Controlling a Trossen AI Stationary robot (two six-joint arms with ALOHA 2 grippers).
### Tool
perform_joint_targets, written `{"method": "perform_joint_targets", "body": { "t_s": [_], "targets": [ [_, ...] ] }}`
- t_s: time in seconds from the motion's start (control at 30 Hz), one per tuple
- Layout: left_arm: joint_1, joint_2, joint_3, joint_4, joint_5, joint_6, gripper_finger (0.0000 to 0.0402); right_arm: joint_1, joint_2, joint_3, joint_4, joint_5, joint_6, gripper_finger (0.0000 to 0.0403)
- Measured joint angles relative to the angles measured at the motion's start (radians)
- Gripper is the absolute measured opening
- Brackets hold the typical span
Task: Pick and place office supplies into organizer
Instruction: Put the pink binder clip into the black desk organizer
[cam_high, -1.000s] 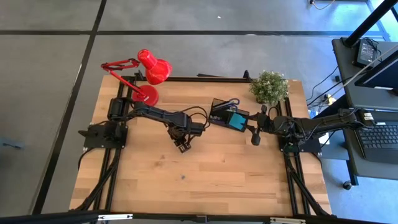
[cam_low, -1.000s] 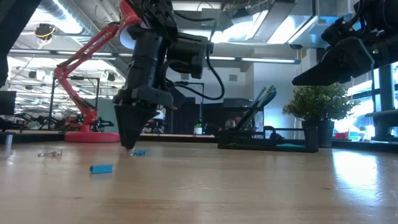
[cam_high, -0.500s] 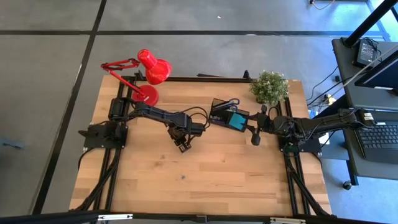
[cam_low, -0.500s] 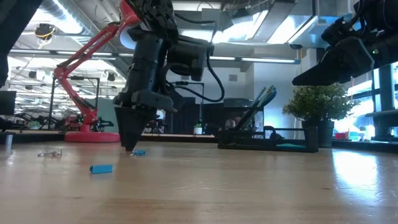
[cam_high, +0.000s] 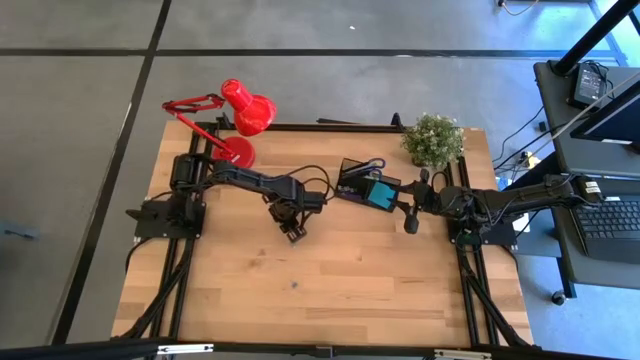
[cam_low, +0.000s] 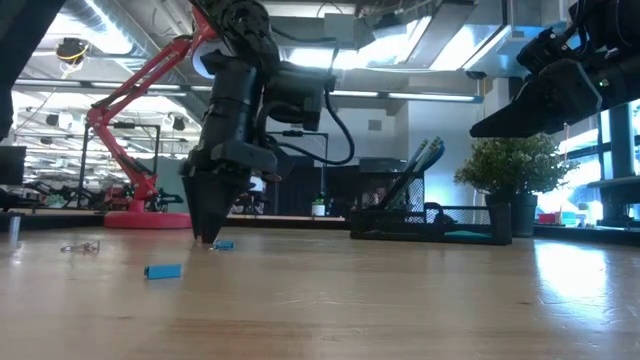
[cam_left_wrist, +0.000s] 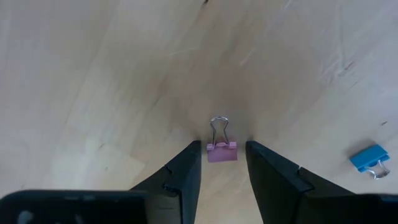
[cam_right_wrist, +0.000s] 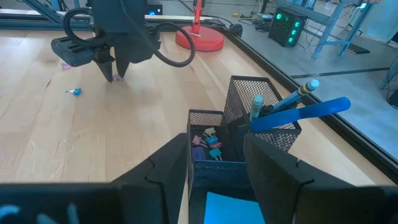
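Note:
A small pink binder clip (cam_left_wrist: 221, 151) lies flat on the wooden table, its wire handle pointing away from the wrist. My left gripper (cam_left_wrist: 223, 147) points straight down over it, open, with one fingertip on each side of the clip and a thin gap to each; in the high view my left gripper (cam_high: 294, 232) is at mid-table. The black mesh organizer (cam_high: 365, 184) holds pens, blue scissors (cam_right_wrist: 311, 111), a teal pad (cam_right_wrist: 227, 208) and several clips (cam_right_wrist: 208, 147). My right gripper (cam_right_wrist: 217, 144) hovers open just above the organizer, holding nothing.
A blue binder clip (cam_left_wrist: 369, 160) lies on the table beside the pink one, and another blue clip (cam_low: 163, 271) nearer the front edge. A red desk lamp (cam_high: 240, 118) stands at the far left, a potted plant (cam_high: 433, 140) at the far right.

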Motion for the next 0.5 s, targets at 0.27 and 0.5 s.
{"method": "perform_joint_targets", "body": {
  "t_s": [0.27,0.5],
  "targets": [
    [0.000,0.000,-0.001,0.006,-0.025,0.051,0.0096,0.000,0.000,0.000,0.000,0.000,0.000,0.0162],
    [-0.001,0.000,0.001,0.010,-0.042,0.093,0.0058,0.000,0.000,0.000,0.000,0.000,-0.004,0.0162]
  ]
}}
